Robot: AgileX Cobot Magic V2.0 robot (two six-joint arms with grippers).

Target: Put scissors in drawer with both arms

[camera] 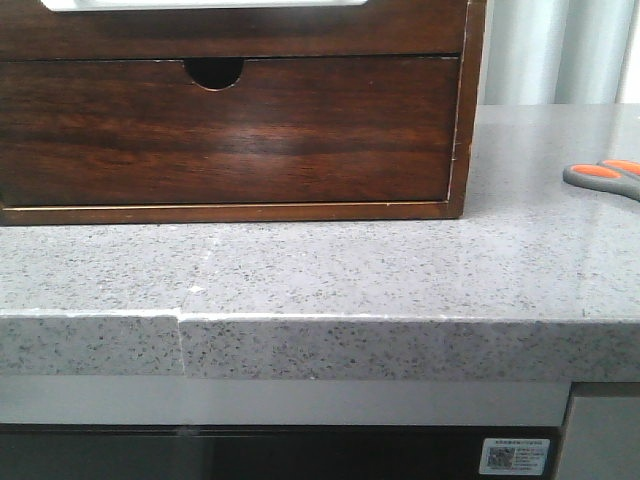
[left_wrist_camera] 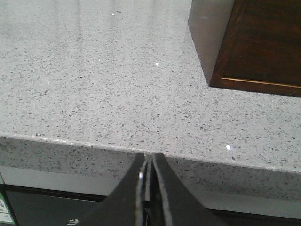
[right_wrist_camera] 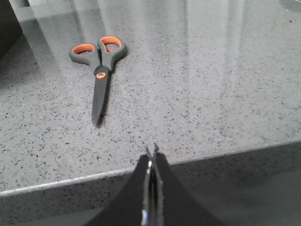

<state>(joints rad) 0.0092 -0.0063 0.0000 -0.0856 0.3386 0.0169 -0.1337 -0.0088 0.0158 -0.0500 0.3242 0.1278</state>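
Both closed, holding nothing: left end effector (left_wrist_camera: 149,159) and right end effector (right_wrist_camera: 151,151) fingers pressed together at the table (camera: 330,270) edge. Scissors (right_wrist_camera: 98,62) flat on table, right edge of front frame. Drawer in front frame.

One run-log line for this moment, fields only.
scissors: flat on countertop, untouched | chest: notched front shut | left gripper: shut, empty, by counter edge | right gripper: shut, empty, short of scissors
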